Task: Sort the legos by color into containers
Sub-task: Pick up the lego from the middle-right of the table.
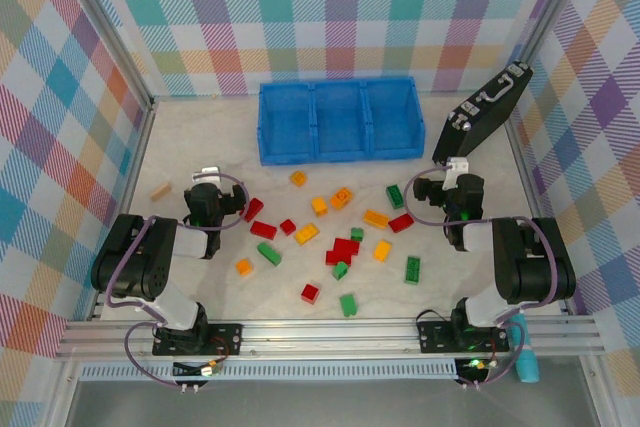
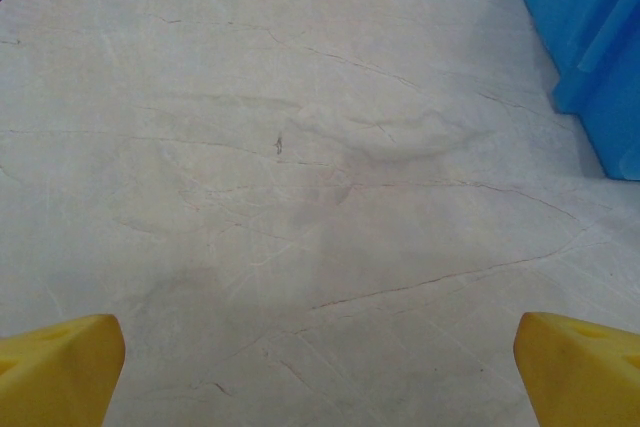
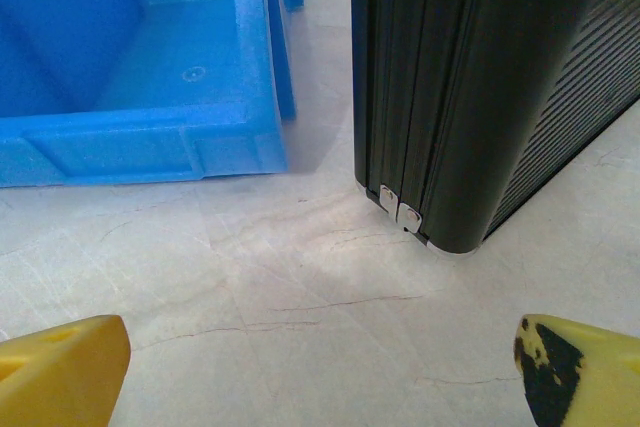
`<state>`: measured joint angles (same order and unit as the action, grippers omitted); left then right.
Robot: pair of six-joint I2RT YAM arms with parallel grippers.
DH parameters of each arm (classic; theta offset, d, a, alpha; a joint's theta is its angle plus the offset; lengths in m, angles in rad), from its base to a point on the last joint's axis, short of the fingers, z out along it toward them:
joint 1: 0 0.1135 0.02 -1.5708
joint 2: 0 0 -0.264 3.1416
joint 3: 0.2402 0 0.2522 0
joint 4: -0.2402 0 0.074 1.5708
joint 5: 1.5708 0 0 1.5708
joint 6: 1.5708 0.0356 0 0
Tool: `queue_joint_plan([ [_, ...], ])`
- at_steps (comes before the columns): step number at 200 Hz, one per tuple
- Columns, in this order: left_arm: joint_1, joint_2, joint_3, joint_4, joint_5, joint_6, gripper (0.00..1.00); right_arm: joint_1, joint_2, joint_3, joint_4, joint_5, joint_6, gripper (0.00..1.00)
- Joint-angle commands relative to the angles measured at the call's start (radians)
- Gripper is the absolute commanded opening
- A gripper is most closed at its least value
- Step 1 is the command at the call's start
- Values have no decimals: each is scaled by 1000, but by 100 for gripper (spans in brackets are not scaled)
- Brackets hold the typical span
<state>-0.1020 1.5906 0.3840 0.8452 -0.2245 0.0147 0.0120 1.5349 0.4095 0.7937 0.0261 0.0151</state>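
Red, green and orange-yellow legos lie scattered on the pale table between the two arms, among them a red one (image 1: pixel 263 230), a green one (image 1: pixel 412 269) and an orange one (image 1: pixel 306 234). The containers are three empty compartments of a long blue bin (image 1: pixel 340 120) at the back. My left gripper (image 1: pixel 208 175) is at the left of the pile, open over bare table (image 2: pixel 320 372), with its yellow fingertips (image 2: pixel 60 367) far apart. My right gripper (image 1: pixel 455 169) is at the right, open (image 3: pixel 320 372), facing the bin's corner (image 3: pixel 140 147). Nothing is between either pair of fingers.
A black case (image 1: pixel 485 112) leans at the back right, close ahead of the right gripper (image 3: pixel 480 77). A tan wooden block (image 1: pixel 161 189) lies at the far left. The bin's wall (image 2: pixel 600 37) stands to the left gripper's right. Checkered walls enclose the table.
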Motion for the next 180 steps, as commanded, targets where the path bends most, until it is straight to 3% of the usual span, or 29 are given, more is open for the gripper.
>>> queue_joint_plan([
  [1,12,-11,19,31,14,-2,100,-4,-2,-3,41,6,13,99],
  [60,11,-9,24,24,17,-2,100,-4,-1,-3,42,6,13,99],
  [78,16,-20,25,20,63,12,100,-4,-26,39,-53,-69,-16,99],
  [86,6,-52,67,-86,93,38,100,-4,-45,76,-130,-86,-25,99],
  [110,-68,-184,242,-455,-102,38,100,-3,-110,214,-446,-108,-12,99],
  [129,-116,-266,432,-753,-136,-16,100,-3,-131,316,-636,-151,51,99],
  [151,-176,-294,659,-1018,-112,-5,100,-1,-115,413,-816,-191,125,100],
  [180,-214,-269,933,-1337,28,31,100,2,-60,477,-931,-328,161,99],
])
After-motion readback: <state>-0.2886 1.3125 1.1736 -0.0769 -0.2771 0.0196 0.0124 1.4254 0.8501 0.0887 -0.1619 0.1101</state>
